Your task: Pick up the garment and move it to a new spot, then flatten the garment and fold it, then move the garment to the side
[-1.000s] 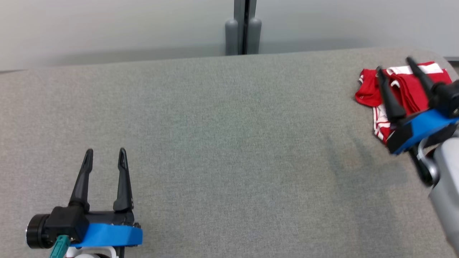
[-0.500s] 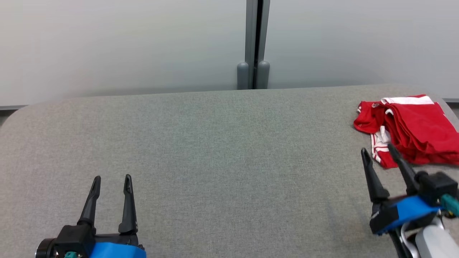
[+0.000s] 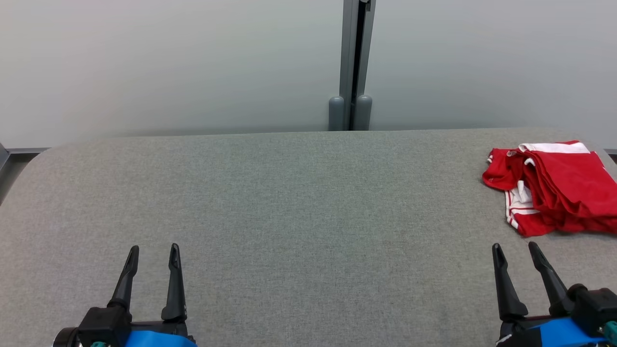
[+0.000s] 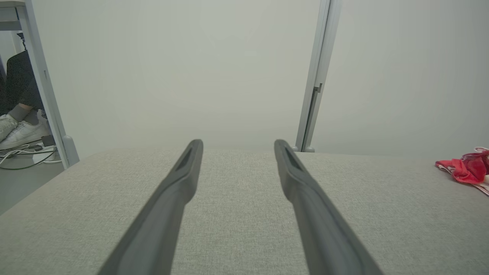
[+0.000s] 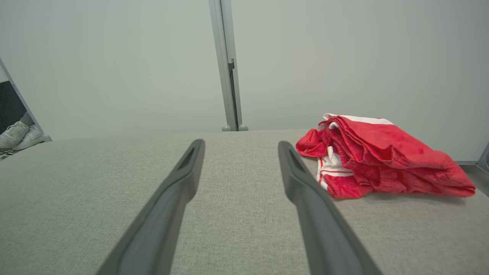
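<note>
Grey fabric tabletop stretches out flat in front of me. Down at the near edge my left gripper hangs well above the cloth, jaws spread apart, nothing between them. Over on the other side my right gripper is the same story, fingers parted and holding nothing. Just ahead of that right gripper and a touch further right, clear of the fingertips, sits the red garment with its white stripes and white band, bunched in loose folds near the table's right edge and running out of the head view there. Beyond the far edge stands a pale wall with a grey upright post in the middle. Off to the left of the wrist views, white shoes rest on the floor.
</note>
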You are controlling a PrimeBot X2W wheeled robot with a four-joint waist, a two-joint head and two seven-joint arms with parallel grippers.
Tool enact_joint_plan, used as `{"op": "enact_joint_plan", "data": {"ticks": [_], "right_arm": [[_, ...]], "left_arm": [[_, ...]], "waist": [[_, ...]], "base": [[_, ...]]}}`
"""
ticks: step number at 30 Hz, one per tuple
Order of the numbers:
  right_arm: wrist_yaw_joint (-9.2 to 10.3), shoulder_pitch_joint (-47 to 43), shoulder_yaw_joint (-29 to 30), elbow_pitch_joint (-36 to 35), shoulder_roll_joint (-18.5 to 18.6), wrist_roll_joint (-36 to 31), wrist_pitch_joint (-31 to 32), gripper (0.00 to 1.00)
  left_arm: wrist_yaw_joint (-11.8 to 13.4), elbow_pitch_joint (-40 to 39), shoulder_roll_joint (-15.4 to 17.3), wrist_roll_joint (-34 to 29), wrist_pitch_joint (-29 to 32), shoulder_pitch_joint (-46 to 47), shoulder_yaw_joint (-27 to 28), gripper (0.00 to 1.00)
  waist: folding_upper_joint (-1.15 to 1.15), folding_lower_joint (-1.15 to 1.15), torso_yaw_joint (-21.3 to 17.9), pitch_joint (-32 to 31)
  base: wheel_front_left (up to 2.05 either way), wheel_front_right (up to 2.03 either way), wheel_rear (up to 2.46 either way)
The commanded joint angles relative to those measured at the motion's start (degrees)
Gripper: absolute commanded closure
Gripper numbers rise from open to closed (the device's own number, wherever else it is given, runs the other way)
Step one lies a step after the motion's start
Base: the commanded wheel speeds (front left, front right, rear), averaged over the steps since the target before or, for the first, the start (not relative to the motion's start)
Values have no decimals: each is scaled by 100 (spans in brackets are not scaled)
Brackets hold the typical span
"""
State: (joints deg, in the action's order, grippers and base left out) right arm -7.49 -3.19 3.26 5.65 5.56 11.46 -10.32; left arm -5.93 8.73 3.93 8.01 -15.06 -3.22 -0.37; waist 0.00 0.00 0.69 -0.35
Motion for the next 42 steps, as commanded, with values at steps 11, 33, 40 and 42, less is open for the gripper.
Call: {"op": "enact_joint_plan", "data": {"ticks": [11, 33, 40, 42], "right_arm": [[-2, -270, 57, -283, -240, -124, 110, 0], [-2, -180, -49, -184, -269, -97, 124, 0], [1, -172, -71, 18, -275, 171, 208, 100], [1, -139, -62, 41, -271, 406, 249, 100]], "left_arm": [[11, 129, 13, 43, -13, 106, 56, 0], [54, 355, 85, 64, -13, 200, 13, 0], [27, 589, 14, 342, 140, 87, 50, 100], [22, 596, 11, 575, 210, 121, 79, 100]], "waist": [[0, 0, 59, -47], [0, 0, 22, -76], [0, 1, 18, -75], [0, 1, 17, -73]], "base": [[0, 0, 0], [0, 0, 0], [0, 0, 0], [0, 0, 0]]}}
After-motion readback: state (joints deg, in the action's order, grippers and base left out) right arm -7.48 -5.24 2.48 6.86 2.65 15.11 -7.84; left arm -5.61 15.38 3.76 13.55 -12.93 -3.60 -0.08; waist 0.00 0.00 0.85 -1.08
